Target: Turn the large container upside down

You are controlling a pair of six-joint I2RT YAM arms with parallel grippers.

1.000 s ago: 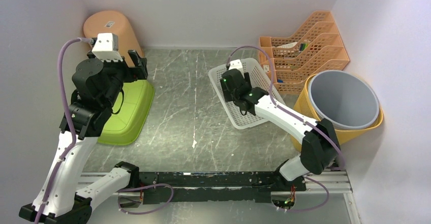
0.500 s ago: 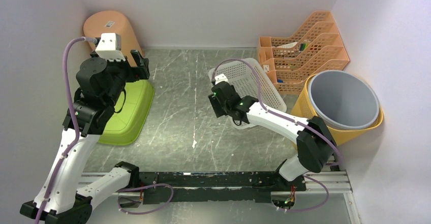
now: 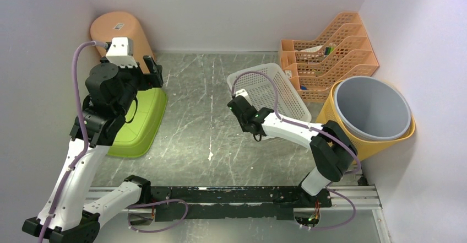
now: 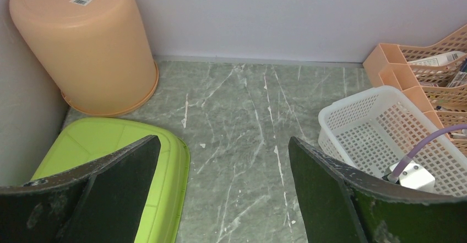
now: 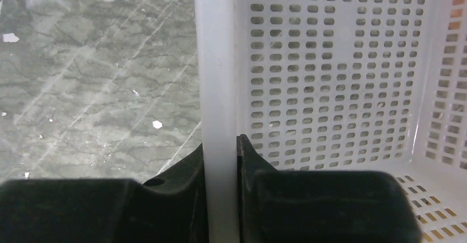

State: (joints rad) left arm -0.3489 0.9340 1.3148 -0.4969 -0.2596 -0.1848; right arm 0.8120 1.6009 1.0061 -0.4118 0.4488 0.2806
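The large container is a white perforated basket (image 3: 272,88), standing open side up right of the table's middle; it also shows at the right in the left wrist view (image 4: 374,127). My right gripper (image 3: 240,108) is shut on the basket's near left rim (image 5: 217,88), with one finger inside the wall and one outside (image 5: 220,160). My left gripper (image 3: 151,69) hangs high over the left side, wide open (image 4: 224,144) and holding nothing.
A green tub (image 3: 140,119) lies upside down at the left, and an orange bucket (image 3: 124,33) stands inverted in the back left corner. Orange file trays (image 3: 330,50) and a yellow bucket with a grey one inside (image 3: 372,108) crowd the right wall.
My right gripper pulled back from over the basket's inside to its near left rim, dropped lower and shut on that rim. The left arm barely shifted.
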